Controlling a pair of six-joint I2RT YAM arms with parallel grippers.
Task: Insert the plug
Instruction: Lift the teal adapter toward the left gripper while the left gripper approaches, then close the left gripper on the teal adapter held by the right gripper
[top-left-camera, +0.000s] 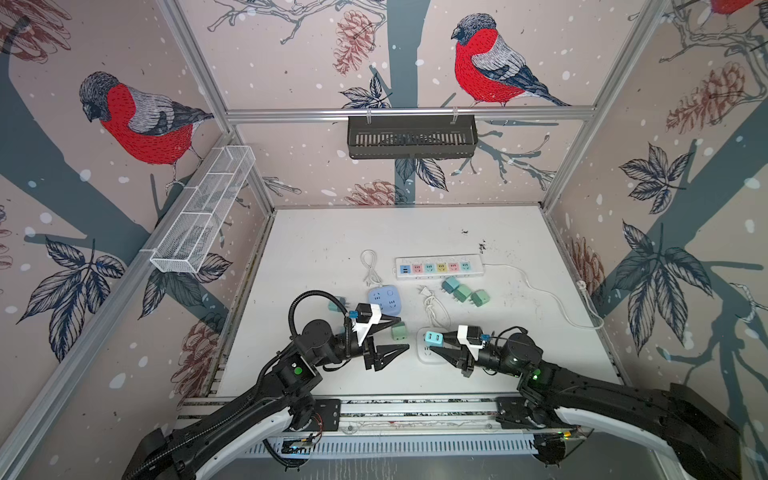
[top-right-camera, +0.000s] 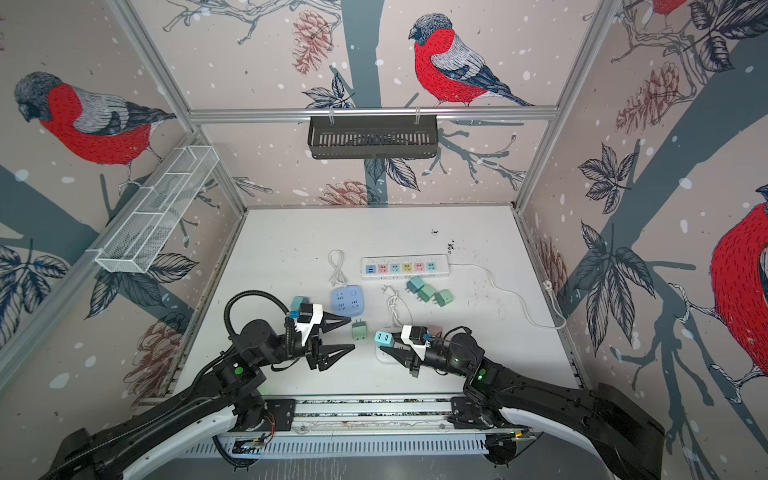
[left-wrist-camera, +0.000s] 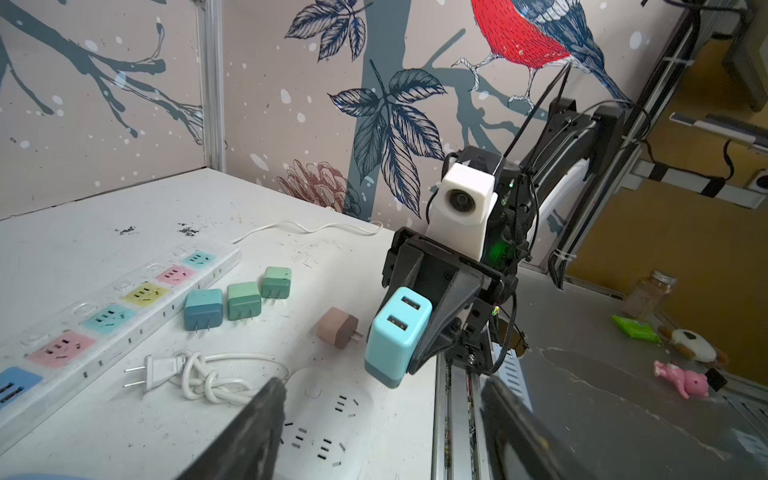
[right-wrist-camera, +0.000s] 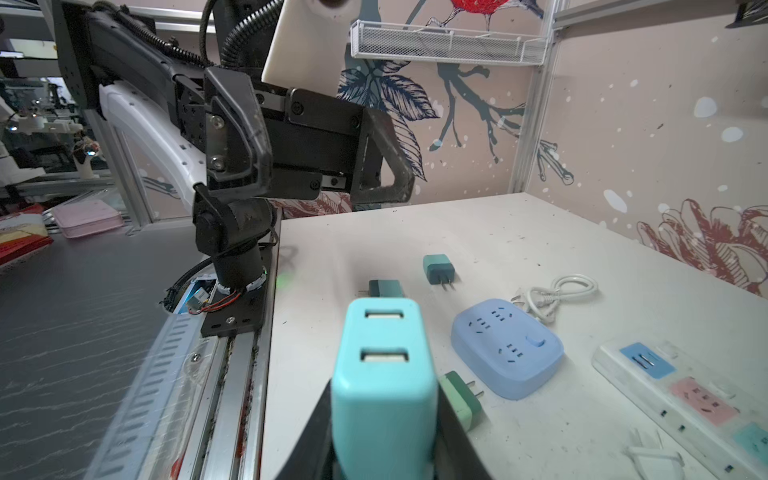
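The plug (right-wrist-camera: 384, 374) is a light blue two-port charger block, and my right gripper (right-wrist-camera: 384, 436) is shut on it. In both top views the right gripper (top-left-camera: 434, 343) holds the plug (top-left-camera: 434, 338) just above a white square socket (top-left-camera: 426, 359) near the table's front. The left wrist view shows the plug (left-wrist-camera: 397, 332) tilted over the white socket (left-wrist-camera: 328, 415); its prongs are hidden. My left gripper (top-left-camera: 404, 333) is open and empty, left of the socket. A green plug (top-right-camera: 359, 331) lies on the table by its fingertips.
At the back lies a white power strip (top-left-camera: 438, 266) with coloured outlets. A blue rounded socket (top-left-camera: 384, 300), three green plugs (top-left-camera: 463, 292), a knotted white cord (top-left-camera: 432, 303) and a brown plug (left-wrist-camera: 338, 327) lie mid-table. The metal front rail (top-left-camera: 415, 409) runs behind both arms.
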